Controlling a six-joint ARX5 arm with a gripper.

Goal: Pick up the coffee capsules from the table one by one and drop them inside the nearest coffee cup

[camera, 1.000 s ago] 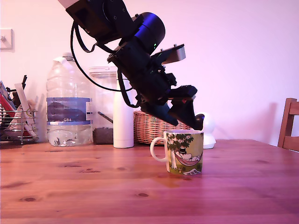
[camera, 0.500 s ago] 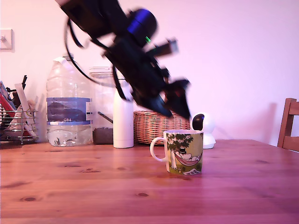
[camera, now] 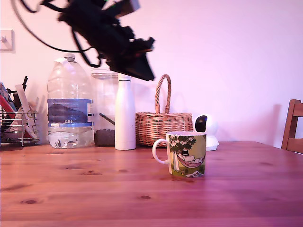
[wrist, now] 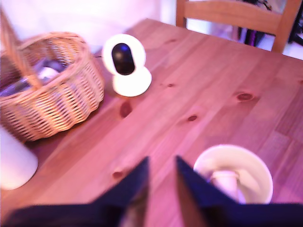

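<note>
Gripper [camera: 142, 71] has risen from the mug's rim and swung toward the exterior view's left, now about level with the white bottle's cap, just right of it. Wrist view shows its fingers [wrist: 137, 182] slightly apart with nothing between them.

Coffee cup [camera: 186, 153] stands mid-table, unmoved. Inside it, one cream capsule [wrist: 226, 182] lies at the bottom. Judged: drop completed.

No other capsule visible on the table [camera: 85, 189] in either view; the task may be finished, or more lie out of frame.

Wicker basket [camera: 163, 126] near the back edge holds blurred items, not identifiable. Small white camera [wrist: 126, 66] beside it.
</note>
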